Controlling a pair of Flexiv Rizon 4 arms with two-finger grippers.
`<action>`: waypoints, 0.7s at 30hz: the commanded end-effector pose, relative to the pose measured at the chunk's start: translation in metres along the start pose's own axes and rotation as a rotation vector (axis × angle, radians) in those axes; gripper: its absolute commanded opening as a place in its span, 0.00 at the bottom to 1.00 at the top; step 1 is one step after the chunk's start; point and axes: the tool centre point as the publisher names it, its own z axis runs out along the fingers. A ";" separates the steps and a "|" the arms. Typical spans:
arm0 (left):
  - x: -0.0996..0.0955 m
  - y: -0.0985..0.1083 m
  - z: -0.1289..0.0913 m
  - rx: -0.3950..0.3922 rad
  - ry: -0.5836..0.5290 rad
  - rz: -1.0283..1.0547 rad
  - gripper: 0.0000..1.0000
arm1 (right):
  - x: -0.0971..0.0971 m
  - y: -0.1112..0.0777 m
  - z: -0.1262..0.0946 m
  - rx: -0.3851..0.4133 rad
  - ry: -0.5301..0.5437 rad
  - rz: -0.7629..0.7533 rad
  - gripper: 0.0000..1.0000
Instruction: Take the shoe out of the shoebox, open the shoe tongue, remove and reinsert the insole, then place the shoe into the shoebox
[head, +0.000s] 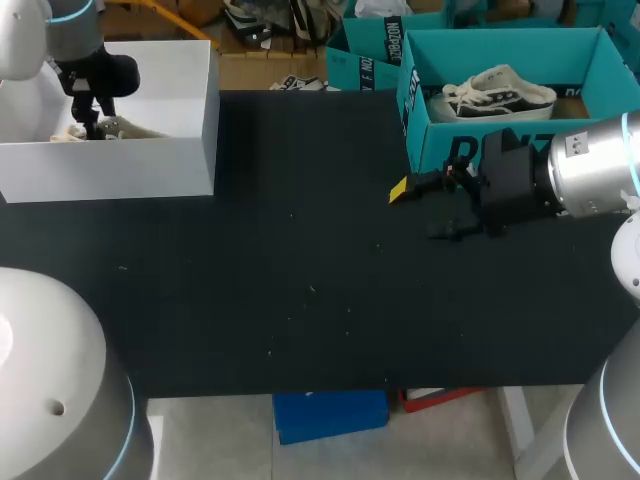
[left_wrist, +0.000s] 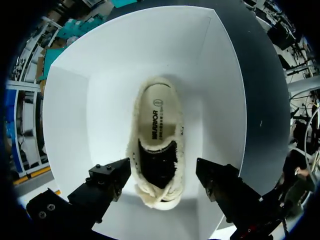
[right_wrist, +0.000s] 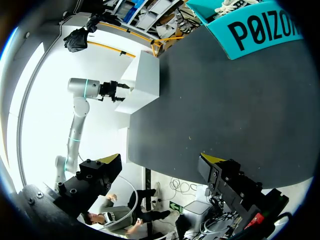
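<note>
Cream fleece-lined shoe (left_wrist: 157, 150) is lying sole-down inside the white shoebox (left_wrist: 100, 100), at the bench's (head: 300, 280) far-left end. Left end effector (left_wrist: 162, 169) is hovering directly above, fingers spread and straddling the near end, clamping nothing. It looks to have just let go of the shoe. Long axis is running crosswise to the finger gap, heel apparently pointing away. Right end effector (right_wrist: 160, 157) is sitting over bare bench, fingers apart and empty, probably parked clear.

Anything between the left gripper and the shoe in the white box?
Nothing visible. The left gripper hangs open over the shoe, which lies alone on the floor of the white shoebox, with no lid or paper over it.
</note>
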 end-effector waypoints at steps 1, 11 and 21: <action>-0.005 -0.002 -0.022 -0.017 0.021 -0.004 0.82 | 0.000 0.000 0.001 0.000 0.000 0.000 1.00; -0.012 -0.014 -0.081 -0.061 0.079 -0.179 0.87 | 0.000 0.000 0.001 0.000 0.000 0.000 1.00; 0.013 -0.054 -0.108 0.010 0.143 -0.560 1.00 | 0.000 0.000 0.001 0.000 0.000 0.000 1.00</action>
